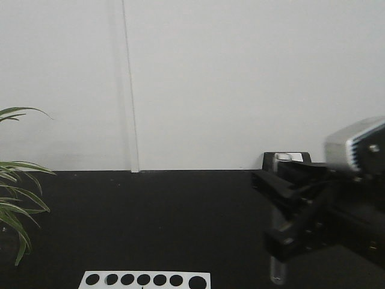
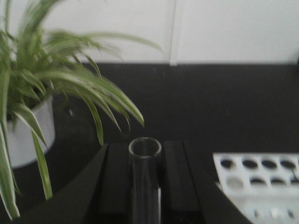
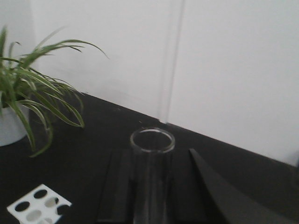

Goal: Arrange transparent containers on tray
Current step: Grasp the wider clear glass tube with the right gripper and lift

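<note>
Left gripper (image 2: pixel 145 150) is clamped on a tube (image 2: pixel 145 186); right gripper (image 3: pixel 152 155) on a second tube (image 3: pixel 150 186), rims free, likely for setting onto the tray; tray (image 1: pixel 144 280) lies at six o'clock.

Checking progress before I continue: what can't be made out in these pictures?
Tray: front view, cut off by the bottom edge.
Left tube: left wrist view, lower end past the bottom edge.
Right tube: right wrist view, likewise.

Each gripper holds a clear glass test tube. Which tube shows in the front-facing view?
The tube in the right gripper, at that view's lower right; the left gripper holds its tube outside it.
</note>
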Controlling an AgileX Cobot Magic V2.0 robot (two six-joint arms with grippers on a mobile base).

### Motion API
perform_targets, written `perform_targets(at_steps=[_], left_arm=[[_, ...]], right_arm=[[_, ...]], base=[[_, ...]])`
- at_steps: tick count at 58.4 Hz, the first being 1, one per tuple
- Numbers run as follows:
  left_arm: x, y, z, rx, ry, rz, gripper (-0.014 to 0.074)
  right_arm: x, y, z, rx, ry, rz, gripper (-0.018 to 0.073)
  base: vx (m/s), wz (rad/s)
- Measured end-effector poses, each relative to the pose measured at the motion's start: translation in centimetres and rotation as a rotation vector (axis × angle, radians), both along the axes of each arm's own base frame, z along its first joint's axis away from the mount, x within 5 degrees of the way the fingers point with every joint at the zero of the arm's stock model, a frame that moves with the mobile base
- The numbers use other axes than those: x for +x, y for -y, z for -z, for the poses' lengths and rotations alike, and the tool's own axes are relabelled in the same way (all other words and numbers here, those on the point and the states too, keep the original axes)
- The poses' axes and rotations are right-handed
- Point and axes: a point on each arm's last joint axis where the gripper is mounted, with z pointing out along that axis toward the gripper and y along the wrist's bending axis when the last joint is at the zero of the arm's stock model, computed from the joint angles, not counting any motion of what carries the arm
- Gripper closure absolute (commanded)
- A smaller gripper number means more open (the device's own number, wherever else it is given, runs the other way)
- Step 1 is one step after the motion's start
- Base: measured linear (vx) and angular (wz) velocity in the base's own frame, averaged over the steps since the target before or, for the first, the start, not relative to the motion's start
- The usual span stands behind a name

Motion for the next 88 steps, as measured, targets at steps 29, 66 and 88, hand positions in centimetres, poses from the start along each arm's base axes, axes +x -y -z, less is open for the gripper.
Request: perform_targets(at_steps=[29,66,88], left_arm=[[-2.3,2.3,-0.6,0.008,0.055,0.315,0.0596],[-2.3,2.3,-0.6,0.007,0.054,0.316,0.0596],[-2.3,2.3,-0.6,0.007,0.054,0.316,0.0596]], right_arm=[[-7.7,6.3,2.0,0.054,-0.010,0.095,0.0572],[-7.8,6.3,1.9,0.055,-0.008,0.097,0.0572],[-7.8,6.3,1.9,0.054,-0.010,0.098,0.0572]], base=[[0.00,0.00],[0.00,0.00],[-0.02,0.01]])
